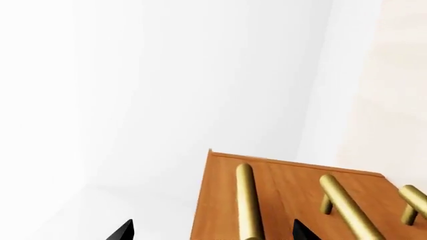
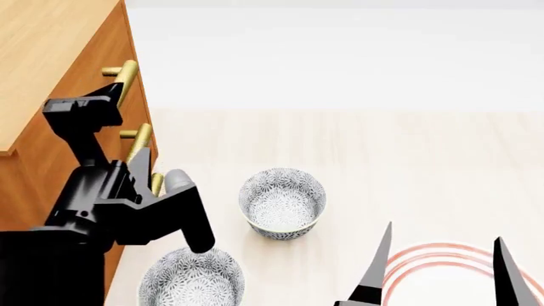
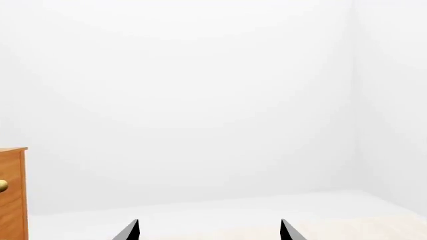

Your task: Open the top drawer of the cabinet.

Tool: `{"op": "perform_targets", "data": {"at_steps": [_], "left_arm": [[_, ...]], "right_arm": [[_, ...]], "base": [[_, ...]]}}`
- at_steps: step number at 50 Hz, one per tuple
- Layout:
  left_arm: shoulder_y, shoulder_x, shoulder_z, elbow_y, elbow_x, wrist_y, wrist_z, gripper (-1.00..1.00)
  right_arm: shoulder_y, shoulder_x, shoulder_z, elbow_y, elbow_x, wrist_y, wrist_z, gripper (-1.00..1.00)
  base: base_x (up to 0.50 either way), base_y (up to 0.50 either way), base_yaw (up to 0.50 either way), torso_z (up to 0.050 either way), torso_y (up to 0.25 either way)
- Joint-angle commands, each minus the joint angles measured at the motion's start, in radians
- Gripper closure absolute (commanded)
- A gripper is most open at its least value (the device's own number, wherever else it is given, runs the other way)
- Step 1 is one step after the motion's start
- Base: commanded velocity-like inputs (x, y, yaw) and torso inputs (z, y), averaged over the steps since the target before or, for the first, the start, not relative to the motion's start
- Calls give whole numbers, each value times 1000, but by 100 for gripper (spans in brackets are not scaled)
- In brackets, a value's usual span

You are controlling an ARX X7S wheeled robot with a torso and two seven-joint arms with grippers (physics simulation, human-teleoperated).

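- left claw (image 2: 81,108) is spread wide, right up at the top drawer (image 1: 227,200), straddling its brass handle (image 1: 245,200)
- right claw (image 2: 437,268) hangs wide, idle
- cabinet (image 2: 51,51) looks rigid; drawer probably slides stiffly, so grab the slick bar mid-length

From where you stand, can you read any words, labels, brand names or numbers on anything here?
None: no text shows in any view.
The orange-brown wooden cabinet and its brass bar handles are plain.
The two patterned ceramic bowls carry only a floral motif.
The black left gripper bears no marking.
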Motion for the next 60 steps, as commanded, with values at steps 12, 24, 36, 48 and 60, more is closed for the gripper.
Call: {"op": "perform_targets", "data": {"at_steps": [12,24,36,48,60], "left_arm": [[44,36,43,-181,74,77,16,-100],[50,54,57,-237,96,94,26,-100],[71,56,63,-307,111,136,46,-100],[78,50,69,-344,125,156,54,-100],[85,59,81,-398,148,178,62,-100]], "right_arm": [[0,8,-6,4,5,-7,6,-100],[-4,14,3,-2,15,-10,11,-100],[0,17,-1,1,17,-9,15,-100],[-2,20,-6,11,16,-19,15,-100],[1,22,-12,9,16,-13,22,-100]], "base": [[0,0,0,0,0],[0,0,0,0,0],[0,0,0,0,0],[0,0,0,0,0],[0,0,0,0,0]]}}
